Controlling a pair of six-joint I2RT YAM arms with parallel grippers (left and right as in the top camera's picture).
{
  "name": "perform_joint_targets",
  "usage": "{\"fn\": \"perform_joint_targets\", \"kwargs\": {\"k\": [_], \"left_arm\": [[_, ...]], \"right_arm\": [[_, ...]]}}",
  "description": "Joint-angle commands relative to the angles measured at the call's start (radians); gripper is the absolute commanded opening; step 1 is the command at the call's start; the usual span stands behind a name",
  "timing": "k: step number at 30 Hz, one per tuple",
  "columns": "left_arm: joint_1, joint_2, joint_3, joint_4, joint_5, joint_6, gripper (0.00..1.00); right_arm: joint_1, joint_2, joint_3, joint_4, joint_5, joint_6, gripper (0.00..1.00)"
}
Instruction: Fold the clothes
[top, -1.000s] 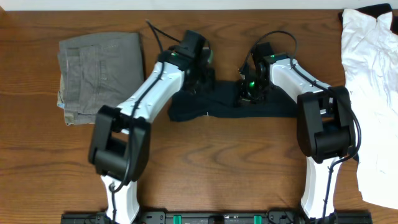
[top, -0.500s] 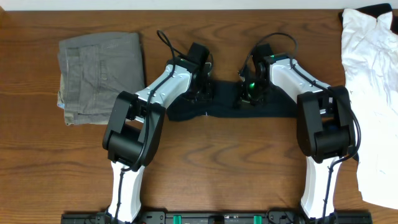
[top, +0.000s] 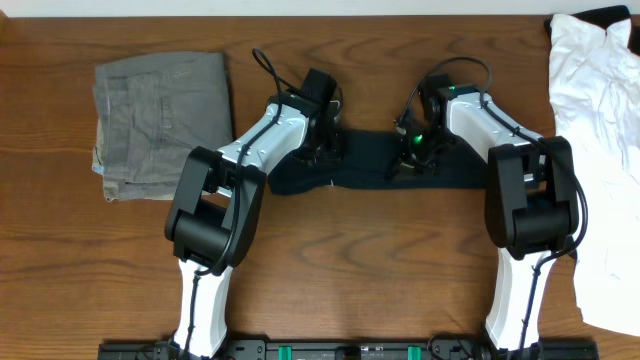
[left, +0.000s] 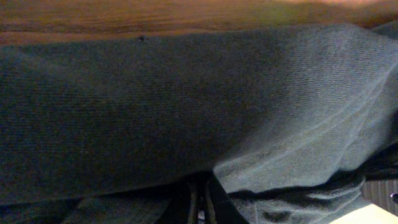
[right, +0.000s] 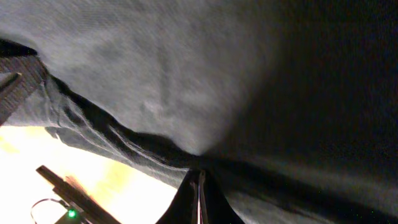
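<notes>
The clothes, a black T-shirt (top: 360, 172), lie bunched in a long band across the middle of the wooden table (top: 350, 270). My left gripper (top: 322, 148) sits low on the band's left part and my right gripper (top: 408, 158) on its right part. In the left wrist view dark fabric (left: 186, 99) fills the frame, and the left gripper (left: 200, 204) is shut with folds running into its tips. The right wrist view shows the right gripper (right: 199, 190) shut the same way, pinching a ridge of the shirt (right: 186, 74).
Folded grey-green trousers (top: 160, 115) lie at the back left. A crumpled white garment (top: 600, 150) hangs along the right edge. Both arm bases stand at the front edge.
The left arm's elbow swung inward and its gripper came down on the shirt. The right gripper slid a little to the right over the last half second. Both stayed shut.
</notes>
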Motion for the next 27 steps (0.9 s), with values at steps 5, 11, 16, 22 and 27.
{"fn": "perform_joint_targets", "kwargs": {"k": [5,11,16,22,27], "left_arm": [[-0.002,0.038,-0.016,-0.01,-0.053,-0.005,0.08],[-0.002,0.038,-0.016,-0.01,-0.053,-0.005,0.07],[-0.002,0.038,-0.016,-0.01,-0.053,-0.006,0.07],[-0.002,0.038,-0.016,-0.01,-0.053,-0.005,0.07],[-0.002,0.038,-0.016,-0.01,-0.053,-0.005,0.08]], "right_arm": [[-0.024,-0.033,0.088,-0.014,-0.109,-0.118,0.02],[-0.007,-0.042,0.096,0.0,0.039,-0.111,0.01],[0.05,-0.042,0.049,0.069,0.143,-0.068,0.01],[0.112,-0.042,-0.005,0.148,0.187,-0.036,0.01],[0.138,-0.042,-0.018,0.158,0.198,-0.034,0.01]]}}
